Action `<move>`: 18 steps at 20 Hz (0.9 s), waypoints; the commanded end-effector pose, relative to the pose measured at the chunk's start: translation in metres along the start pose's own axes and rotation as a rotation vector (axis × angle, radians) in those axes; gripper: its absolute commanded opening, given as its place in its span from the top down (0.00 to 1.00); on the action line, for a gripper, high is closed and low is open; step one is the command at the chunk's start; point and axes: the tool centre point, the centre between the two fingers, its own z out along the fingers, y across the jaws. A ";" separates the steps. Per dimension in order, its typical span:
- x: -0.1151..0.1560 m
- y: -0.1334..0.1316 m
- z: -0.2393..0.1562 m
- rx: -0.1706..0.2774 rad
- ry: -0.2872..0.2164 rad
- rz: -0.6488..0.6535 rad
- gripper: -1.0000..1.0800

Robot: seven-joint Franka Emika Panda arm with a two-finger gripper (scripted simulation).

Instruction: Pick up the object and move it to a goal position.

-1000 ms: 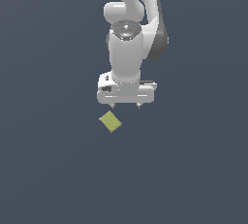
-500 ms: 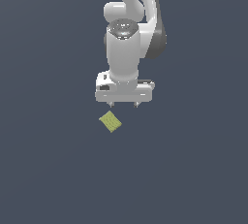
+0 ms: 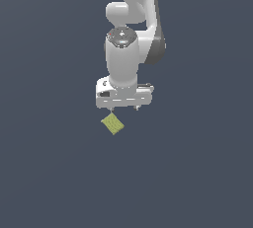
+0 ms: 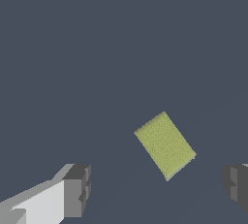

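Yellow-green block (image 3: 112, 123) lies flat on dark grey floor (image 3: 49, 163), turned diamond-wise, toward the exterior view's left under the white gripper (image 3: 124, 108). Gripper hovers just above it, not touching. Wrist view: 2 fingers (image 4: 76, 190) spread wide, nothing held, block between them.

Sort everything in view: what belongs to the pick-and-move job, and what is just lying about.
Belongs to the job:
- yellow-green block, lying flat, not grasped
- gripper, open, above the block

Just lying about:
- nothing else visible; only the plain dark surface
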 end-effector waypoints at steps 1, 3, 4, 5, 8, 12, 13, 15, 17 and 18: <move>-0.002 0.004 0.008 -0.002 -0.002 -0.037 0.04; -0.003 0.008 0.015 -0.003 -0.003 -0.074 0.04; -0.004 0.011 0.019 -0.004 -0.004 -0.094 0.04; -0.005 0.013 0.023 -0.005 -0.005 -0.115 0.04; -0.008 0.020 0.037 -0.007 -0.008 -0.185 0.04; -0.014 0.030 0.056 -0.007 -0.012 -0.281 0.04; -0.015 0.032 0.060 -0.007 -0.013 -0.305 0.04; -0.018 0.037 0.070 -0.007 -0.015 -0.353 0.04; -0.021 0.041 0.079 -0.006 -0.016 -0.401 0.04; -0.023 0.043 0.083 -0.006 -0.017 -0.425 0.04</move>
